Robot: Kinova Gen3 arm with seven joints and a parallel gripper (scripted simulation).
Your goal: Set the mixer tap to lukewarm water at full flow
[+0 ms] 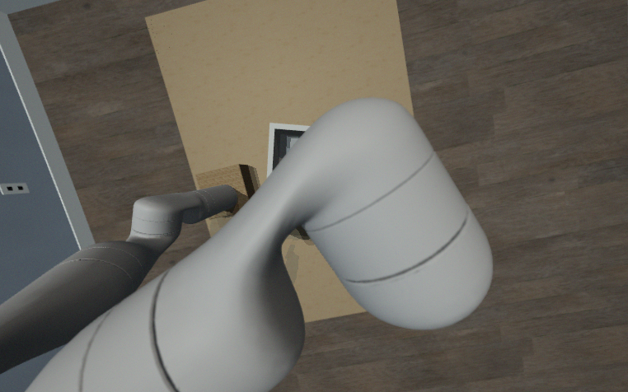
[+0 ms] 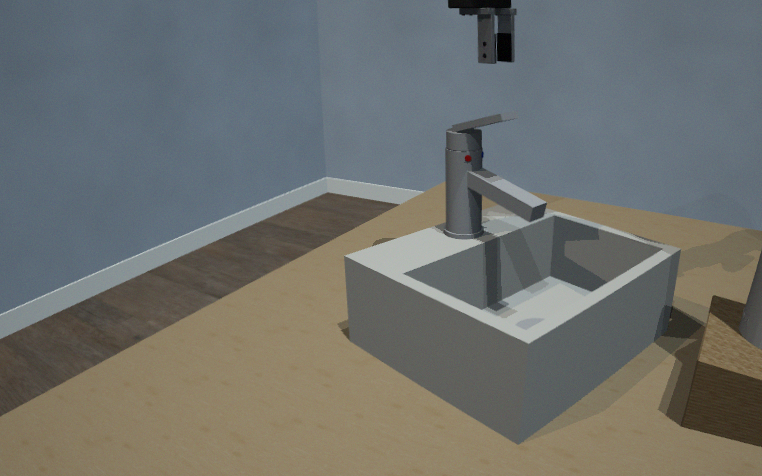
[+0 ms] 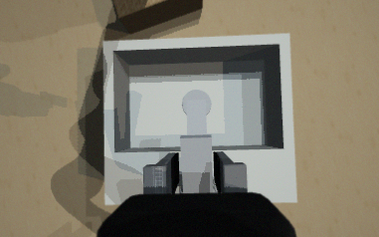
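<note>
1. We see the chrome-grey, single-lever mixer tap [image 2: 459,192] upright on the near-white rectangular sink [image 1: 270,146] [image 2: 437,331] [image 3: 286,100], at the deck beside the basin. Its angular grey spout [image 2: 505,192] [image 3: 196,154] reaches over the basin.
2. The flat grey lever [image 2: 483,122] on top slopes upward, roughly to the spout's side. We judge that it may be near the lukewarm direction, though from this angle we cannot be certain of its exact turn or lift.
3. The black-and-grey two-finger gripper [image 2: 496,61] [image 3: 196,166] hangs above the tap, apart from the lever. Its fingers stand partly open with nothing between them.
4. We would count neither setting as confirmed. What seems left is to come down to the lever, check that it lines up over the spout, and bring it fully up if it is short of that.
5. In the top view, the thick pale-grey arm [image 1: 379,194] hides the tap and most of the sink. The exterior view cuts off the gripper's upper part. There the red dot [image 2: 467,158] shows plainly, the blue dot [image 2: 482,154] only as a sliver. In the wrist view, we cannot separate lever from tap between the fingers.
</note>
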